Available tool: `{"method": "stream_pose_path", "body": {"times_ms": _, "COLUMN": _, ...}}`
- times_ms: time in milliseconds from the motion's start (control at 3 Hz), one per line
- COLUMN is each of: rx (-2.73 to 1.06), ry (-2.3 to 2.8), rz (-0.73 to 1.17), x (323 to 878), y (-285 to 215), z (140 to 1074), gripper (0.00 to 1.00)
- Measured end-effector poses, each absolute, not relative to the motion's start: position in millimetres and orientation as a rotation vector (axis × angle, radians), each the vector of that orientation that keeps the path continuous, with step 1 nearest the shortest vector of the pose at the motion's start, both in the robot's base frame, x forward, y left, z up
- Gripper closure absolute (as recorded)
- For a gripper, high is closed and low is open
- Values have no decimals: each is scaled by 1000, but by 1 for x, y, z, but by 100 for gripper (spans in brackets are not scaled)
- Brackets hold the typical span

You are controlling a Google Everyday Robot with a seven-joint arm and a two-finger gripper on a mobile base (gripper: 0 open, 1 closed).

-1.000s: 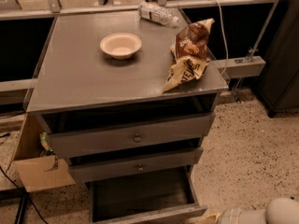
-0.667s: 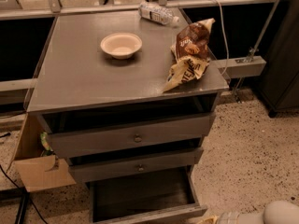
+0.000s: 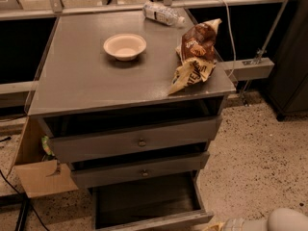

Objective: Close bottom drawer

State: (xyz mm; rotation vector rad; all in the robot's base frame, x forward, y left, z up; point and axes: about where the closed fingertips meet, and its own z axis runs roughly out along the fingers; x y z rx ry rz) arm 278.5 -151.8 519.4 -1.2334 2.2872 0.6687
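Grey and pulled well out, the bottom drawer sits lowest in the cabinet, dark box exposed. Our gripper waits just beside its front's right end; whether it is apart or together we cannot tell.

Room around the grey cabinet. A speckled floor is spreading out to the right. A metal rail is running along the back, with dark space showing beneath it. A cardboard box is leaning at the cabinet's left side, and what may be a dark cupboard is standing at far right. My gripper is sitting at the view's lower right edge.
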Motion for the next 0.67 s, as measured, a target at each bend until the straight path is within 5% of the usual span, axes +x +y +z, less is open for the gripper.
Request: {"method": "stream_pose_path", "body": {"times_ms": 667, "rx": -1414, "ry": 2174, "rz": 555, "x": 302, "y": -175, "z": 444, "gripper": 100}}
